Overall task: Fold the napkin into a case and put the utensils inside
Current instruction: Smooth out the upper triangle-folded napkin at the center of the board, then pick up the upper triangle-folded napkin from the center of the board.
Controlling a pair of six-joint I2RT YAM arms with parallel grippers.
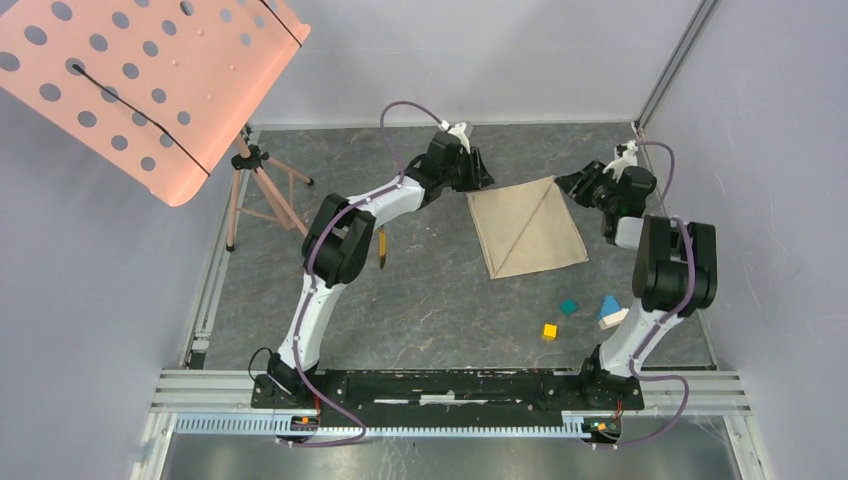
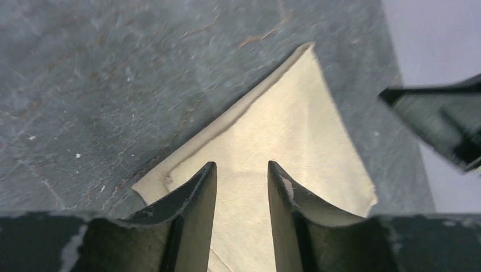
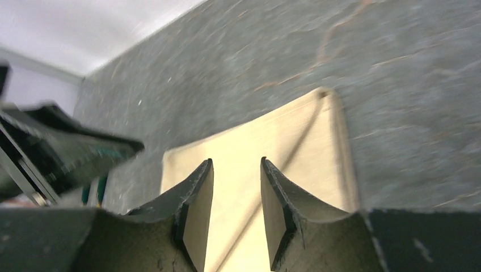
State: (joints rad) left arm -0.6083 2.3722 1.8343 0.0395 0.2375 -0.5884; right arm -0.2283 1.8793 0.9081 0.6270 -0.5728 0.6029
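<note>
Holds left tool (image 2: 242,164) and right tool (image 3: 236,161) part-open, empty, over the far corners of the folded napkin (image 1: 527,228), flat on the tabletop (image 1: 430,300).

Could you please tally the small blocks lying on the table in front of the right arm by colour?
Teal block: 1
Yellow block: 1
Blue block: 1
White block: 1
Total: 4
</note>
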